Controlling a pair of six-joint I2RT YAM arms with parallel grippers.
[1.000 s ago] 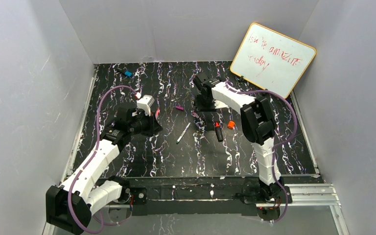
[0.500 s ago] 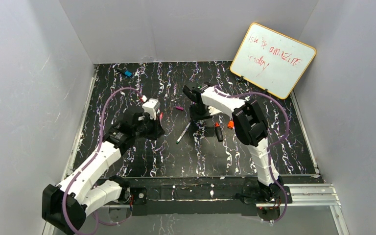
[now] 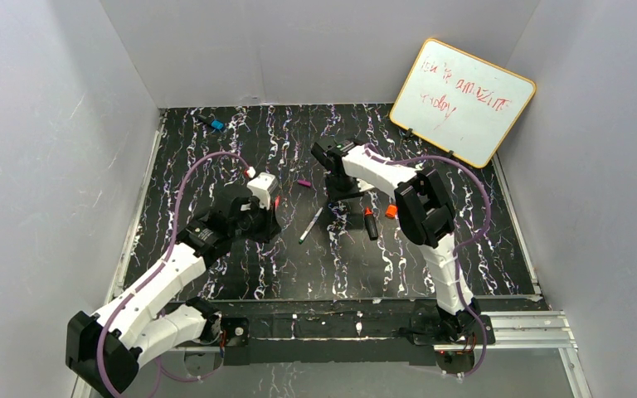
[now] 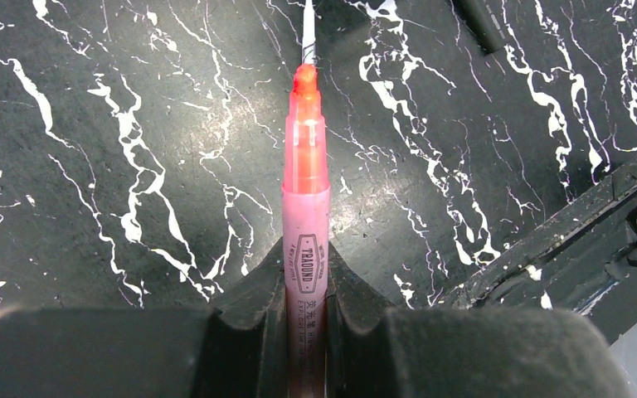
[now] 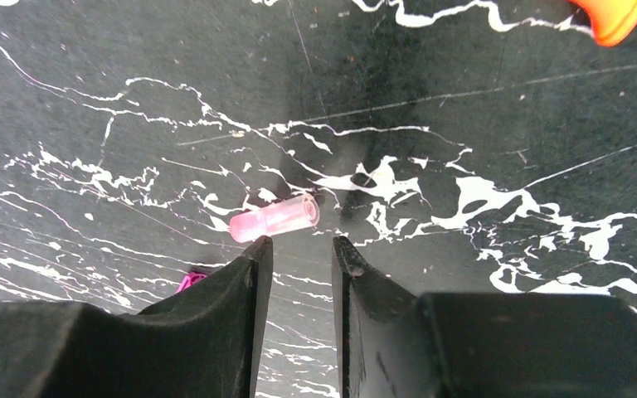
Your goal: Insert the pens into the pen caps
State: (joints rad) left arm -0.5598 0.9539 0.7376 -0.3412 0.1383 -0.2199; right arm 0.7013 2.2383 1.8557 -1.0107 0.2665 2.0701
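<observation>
Clamping the pink-purple pen by its barrel, the left gripper has its jaws closed on it, and the pen's reddish tip points toward the white pen lying just ahead. The right gripper, just right of the white pen's far end, has its jaws a narrow gap apart and holds nothing. The pale pink cap lies on its side on the mat just beyond those fingertips, ungripped. The black marker and the orange cap lie right of the white pen, and the magenta cap lies beyond it. Since a second ago both grippers have moved only slightly, while the white pen, marker and orange cap have stayed put.
</observation>
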